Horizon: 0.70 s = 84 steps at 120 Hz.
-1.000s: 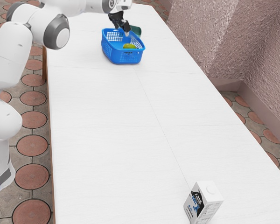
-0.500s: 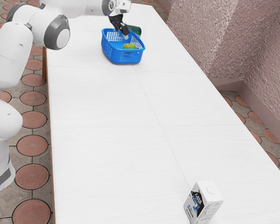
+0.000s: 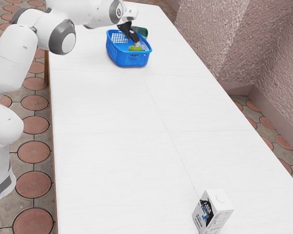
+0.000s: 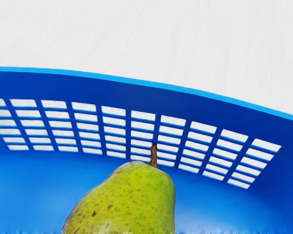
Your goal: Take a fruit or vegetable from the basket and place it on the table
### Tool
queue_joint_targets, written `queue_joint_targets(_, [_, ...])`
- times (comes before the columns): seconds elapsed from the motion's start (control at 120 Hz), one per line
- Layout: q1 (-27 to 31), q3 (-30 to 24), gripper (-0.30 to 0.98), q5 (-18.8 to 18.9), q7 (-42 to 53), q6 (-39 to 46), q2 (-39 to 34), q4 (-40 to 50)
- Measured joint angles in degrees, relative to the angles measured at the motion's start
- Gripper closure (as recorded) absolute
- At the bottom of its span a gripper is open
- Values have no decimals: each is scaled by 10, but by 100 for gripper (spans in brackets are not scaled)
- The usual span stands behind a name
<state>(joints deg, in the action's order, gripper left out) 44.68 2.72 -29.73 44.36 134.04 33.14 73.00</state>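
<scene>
The end effector was tilted down at the blue basket, its lower end just beside the pear; whether it stood wide, narrow or closed on the fruit, I could not tell; the yellow-green, speckled pear lay inside the basket, its brown stem near the slotted wall; a dark green object was behind the basket; a white carton stood well apart on the white tabletop.
</scene>
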Motion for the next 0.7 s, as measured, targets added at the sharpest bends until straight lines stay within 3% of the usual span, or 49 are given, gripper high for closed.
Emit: queue_joint_targets(0.7, [0,-5,2,-4,44,51,45,-13])
